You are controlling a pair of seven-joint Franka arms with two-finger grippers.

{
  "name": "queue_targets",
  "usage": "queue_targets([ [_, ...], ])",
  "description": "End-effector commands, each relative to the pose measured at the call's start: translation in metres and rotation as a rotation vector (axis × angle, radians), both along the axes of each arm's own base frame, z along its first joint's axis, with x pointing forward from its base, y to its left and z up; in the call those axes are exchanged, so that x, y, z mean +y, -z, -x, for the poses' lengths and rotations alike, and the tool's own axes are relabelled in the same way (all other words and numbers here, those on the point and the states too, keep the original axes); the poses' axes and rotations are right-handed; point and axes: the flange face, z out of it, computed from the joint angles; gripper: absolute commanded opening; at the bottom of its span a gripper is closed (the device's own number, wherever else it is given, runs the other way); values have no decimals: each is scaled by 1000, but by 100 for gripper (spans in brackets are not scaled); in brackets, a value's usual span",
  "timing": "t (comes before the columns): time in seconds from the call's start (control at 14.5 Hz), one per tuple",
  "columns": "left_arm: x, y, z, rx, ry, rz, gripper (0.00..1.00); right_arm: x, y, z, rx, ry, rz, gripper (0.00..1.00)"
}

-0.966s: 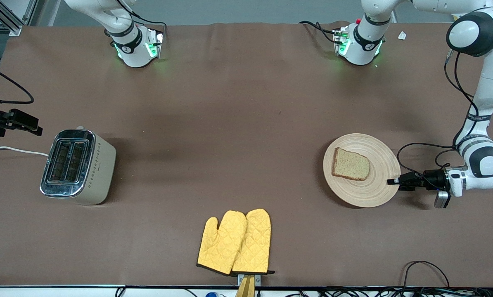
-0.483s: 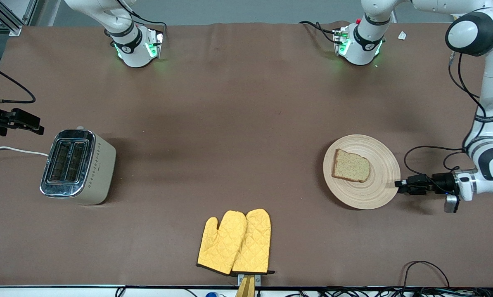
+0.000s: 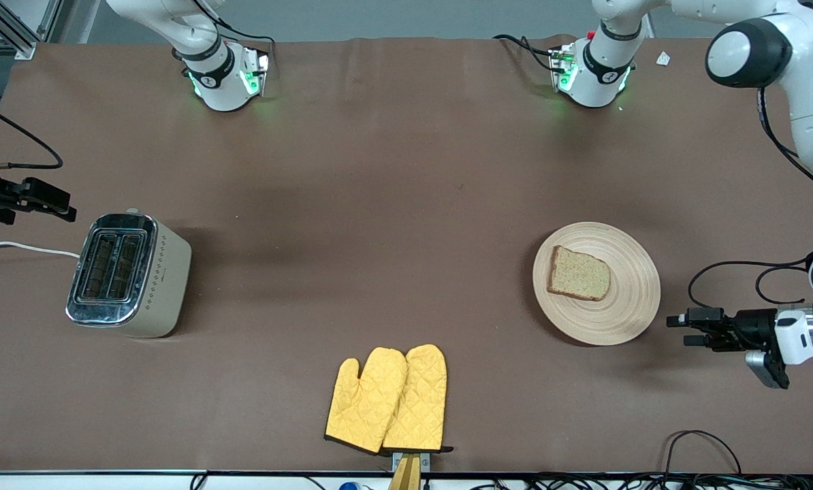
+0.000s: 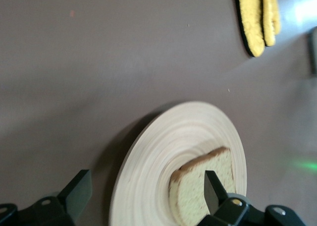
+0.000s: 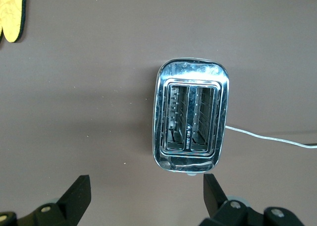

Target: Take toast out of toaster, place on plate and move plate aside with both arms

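The toast [image 3: 579, 273] lies flat on the round pale wooden plate [image 3: 626, 307], off-centre toward the robots' bases. My left gripper [image 3: 679, 328] is open, raised well above the table beside the plate's rim on the left arm's end of the table, with a gap of bare cloth between them. In the left wrist view the plate [image 4: 143, 161] and toast [image 4: 200, 186] sit past the spread fingers of the left gripper [image 4: 146, 190], which holds nothing. My right gripper [image 3: 62, 207] waits open next to the toaster [image 3: 129, 273], empty in the right wrist view [image 5: 146, 194].
The silver two-slot toaster [image 5: 192, 118] stands at the right arm's end, its white cord [image 3: 22, 248] trailing off the table. Yellow oven mitts [image 3: 387, 399] lie at the table edge nearest the front camera. Brown cloth covers the table [image 3: 379, 204].
My left gripper has opened, let go of the plate's rim and drawn back from it toward the left arm's end. The plate and toast stayed put. The right gripper barely moved.
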Motion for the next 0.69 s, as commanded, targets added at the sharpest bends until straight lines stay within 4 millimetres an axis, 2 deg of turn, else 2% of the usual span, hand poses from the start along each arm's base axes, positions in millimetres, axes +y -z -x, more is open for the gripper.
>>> queue_targets([
  [0.0, -48, -51, -12, -16, 17, -177, 100, 11, -6, 7, -4, -7, -11, 100],
  [0.21, -111, -117, -13, -72, 13, -379, 100, 10, -6, 8, -1, 8, -9, 100],
  [0.34, -153, -155, -3, -94, 26, -537, 100, 10, -6, 8, -1, 8, -9, 100],
  [0.41, -165, -178, 4, -116, 27, -571, 100, 11, -6, 7, -2, 5, -9, 100],
  [0.48, -168, -200, 10, -128, 7, -569, 100, 16, -7, 7, -5, 0, -7, 100],
  [0.62, -160, -232, 23, -107, -36, -550, 100, 16, -7, 7, -5, 13, 0, 100],
])
